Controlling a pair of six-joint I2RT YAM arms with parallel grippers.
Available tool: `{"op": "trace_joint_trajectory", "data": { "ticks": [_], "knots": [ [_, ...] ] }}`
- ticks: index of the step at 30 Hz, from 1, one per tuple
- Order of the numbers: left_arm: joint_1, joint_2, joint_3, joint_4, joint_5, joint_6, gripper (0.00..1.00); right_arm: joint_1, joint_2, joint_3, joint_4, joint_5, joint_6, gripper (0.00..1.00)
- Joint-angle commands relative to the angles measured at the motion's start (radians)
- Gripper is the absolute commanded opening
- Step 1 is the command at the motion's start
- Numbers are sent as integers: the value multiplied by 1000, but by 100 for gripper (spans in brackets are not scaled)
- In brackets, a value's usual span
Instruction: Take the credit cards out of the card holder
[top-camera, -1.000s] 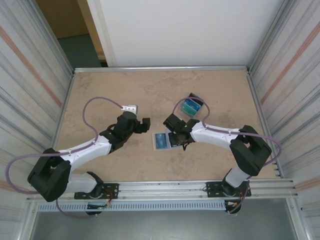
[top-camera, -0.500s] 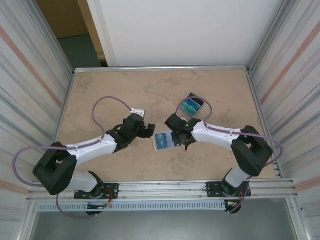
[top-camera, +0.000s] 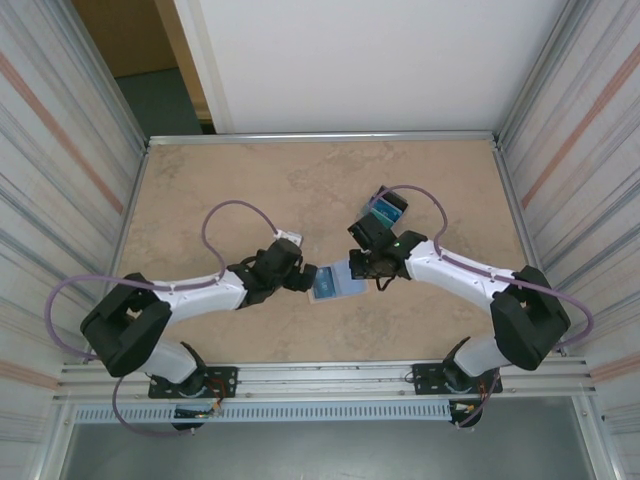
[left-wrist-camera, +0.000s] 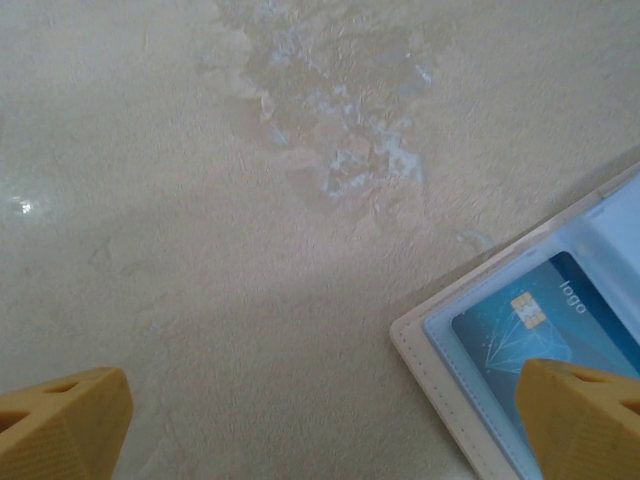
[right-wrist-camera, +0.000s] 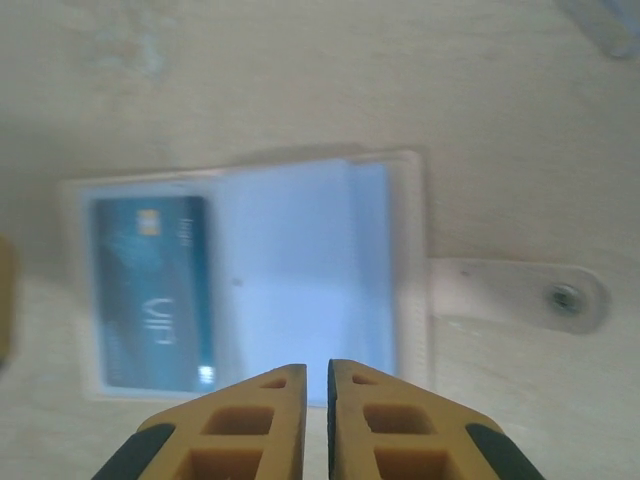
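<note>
Cream-edged card holder (right-wrist-camera: 300, 265) lies open on table (top-camera: 250, 190), blue card (right-wrist-camera: 150, 290) in one pocket. Left claw (left-wrist-camera: 322, 415) spread wide beside it; right claw (right-wrist-camera: 317, 372) pinched shut, seemingly empty, above.

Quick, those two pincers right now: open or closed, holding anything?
Left pincer: wide open, empty.
Right pincer: closed, nothing seen in it.

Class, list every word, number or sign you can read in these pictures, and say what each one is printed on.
"logo": on the blue credit card in the card holder, beside its chip.
"VIP": seems to read so, sideways and blurred, on the same card in the right wrist view.
Cards in the clear tray: any print is too small to read.
</note>
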Motion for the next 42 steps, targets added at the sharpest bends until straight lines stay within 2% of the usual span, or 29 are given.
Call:
{"op": "trace_joint_trajectory", "data": {
  "ticks": [1,7,18,42],
  "knots": [
    [-9,24,-8,17,-8,-21,99,-9,-4,-12,94,-159,-22,10],
    [-12,75,-16,47,-16,-8,99,-15,75,10,112,-232,-15,9],
    [-14,98,-26,42,-34,3,99,-15,195,38,168,-305,30,17],
    [-40,161,39,-39,-145,71,99,-82,314,17,253,-416,96,15]
  ]
}}
